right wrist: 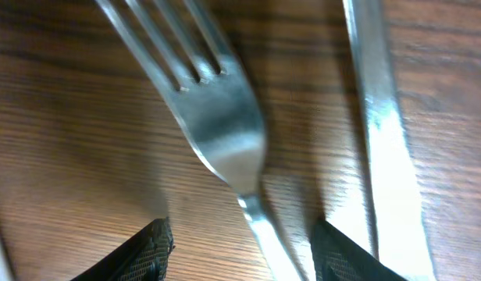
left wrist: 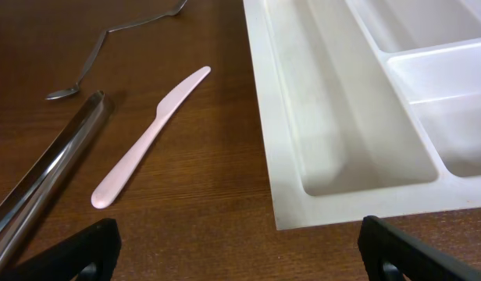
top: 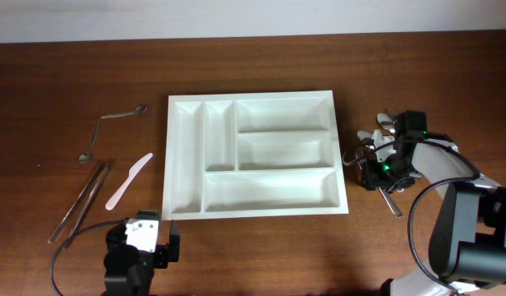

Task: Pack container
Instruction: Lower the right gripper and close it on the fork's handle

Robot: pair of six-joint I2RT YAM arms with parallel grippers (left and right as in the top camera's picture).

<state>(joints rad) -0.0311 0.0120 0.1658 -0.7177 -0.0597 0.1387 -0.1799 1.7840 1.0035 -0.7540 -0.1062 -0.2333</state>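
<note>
Overhead view: the container (top: 257, 212) is lying flat in the middle of the wooden table (top: 253, 263); its two narrow upright compartments are sitting on its left side, two short ones are stacked at its far right, and one long one is running along its near edge.

Left of the container: a pink plastic knife (top: 128, 181) is lying nearest, on a slant, apart from the rim; farther left a pair of steel tongs (top: 79, 202) is lying on a similar slant; a bent steel spoon (top: 112, 130) is lying farther back, about level with the container's far-left corner.

Off the container's near-left corner the left gripper (top: 143, 233) is hovering; in the left wrist view its fingers (left wrist: 84, 248) are standing wide apart at the bottom corners of the frame, wood showing between them, gripping nothing.

Right of the container: a heap of steel cutlery (top: 376, 131) is lying close beside the right rim; the right gripper (top: 383, 168) is sitting low over it.

Right wrist view: the fingers (right wrist: 147, 250) are standing part-open astride the neck of a steel fork (right wrist: 221, 133) lying on the wood; wood grain is showing between each pad and the fork, so neither is touching it; a flat steel piece (right wrist: 385, 156) is lying just beside the fork; blade or handle, cannot tell.
</note>
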